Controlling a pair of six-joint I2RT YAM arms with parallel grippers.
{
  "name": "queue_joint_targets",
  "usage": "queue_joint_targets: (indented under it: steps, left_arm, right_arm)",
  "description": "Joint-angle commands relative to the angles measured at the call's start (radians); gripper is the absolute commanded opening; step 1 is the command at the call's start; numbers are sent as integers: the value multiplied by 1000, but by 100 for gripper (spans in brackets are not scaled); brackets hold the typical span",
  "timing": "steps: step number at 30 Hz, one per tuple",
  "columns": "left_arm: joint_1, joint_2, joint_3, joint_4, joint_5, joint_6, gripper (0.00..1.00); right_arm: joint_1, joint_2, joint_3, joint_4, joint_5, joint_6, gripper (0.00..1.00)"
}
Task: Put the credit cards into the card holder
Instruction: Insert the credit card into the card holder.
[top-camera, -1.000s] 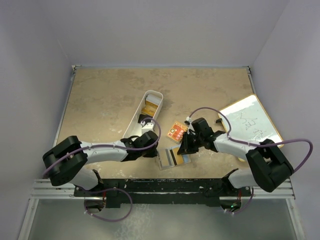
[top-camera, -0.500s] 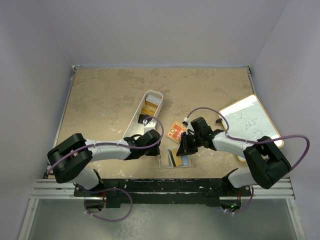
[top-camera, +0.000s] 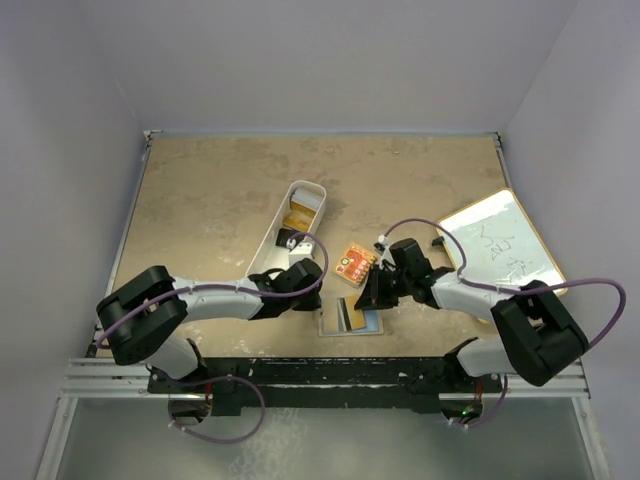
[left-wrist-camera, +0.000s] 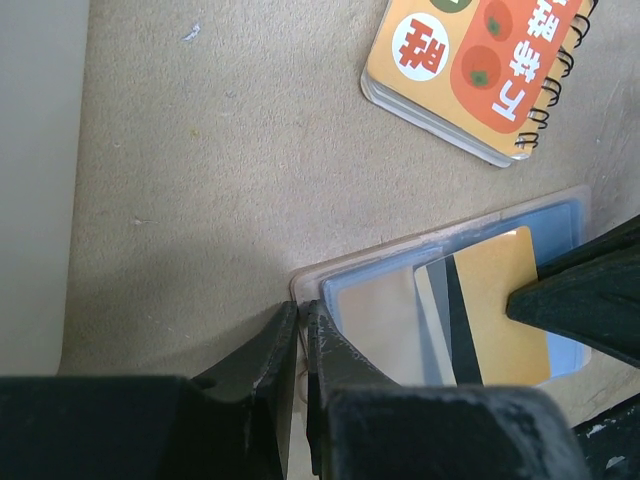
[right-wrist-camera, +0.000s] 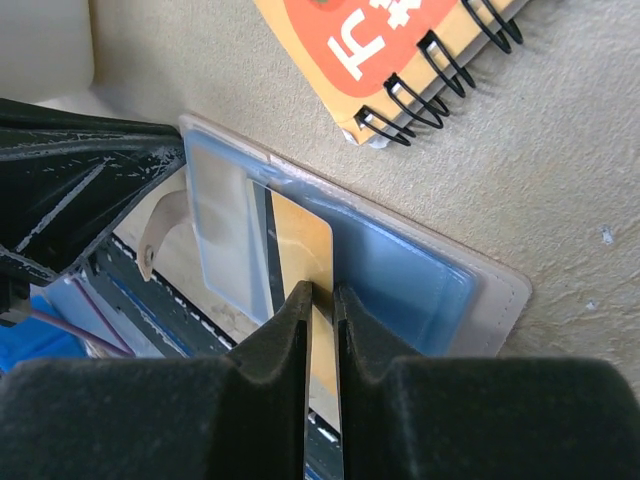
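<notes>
Top view: the card holder lies open near the front edge of the table; the white bin beyond it holds a gold-coloured item and something pale. Left wrist: the left gripper pinches the holder's corner. Right wrist: the right gripper clamps a gold card, partly inside a slot; no card looks fully seated yet

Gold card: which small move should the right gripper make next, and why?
Probably slide it further into the holder. The right gripper is shut on the gold card, whose striped end seems only just under the clear pocket, most of it uncovered. The left gripper pinches the holder's edge, so it should not slip.
</notes>
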Motion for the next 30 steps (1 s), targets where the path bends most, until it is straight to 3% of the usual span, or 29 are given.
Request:
queue_joint_targets:
  steps: [1,14,19,30]
  left_arm:
    - [-10,25,30,8,15,-24,5]
    - [-12,-14,46,-20,8,-46,4]
    - [-12,-16,43,-13,13,-50,3]
    - [-12,-65,21,-22,-11,-61,3]
  right_arm:
    - [-2,-20,-29,91,23,66,14]
    - [2,-105,-123,200,121,202,14]
    - [35,-127,-169,256,144,260,19]
    - [59,-216,-127,75,232,225,34]
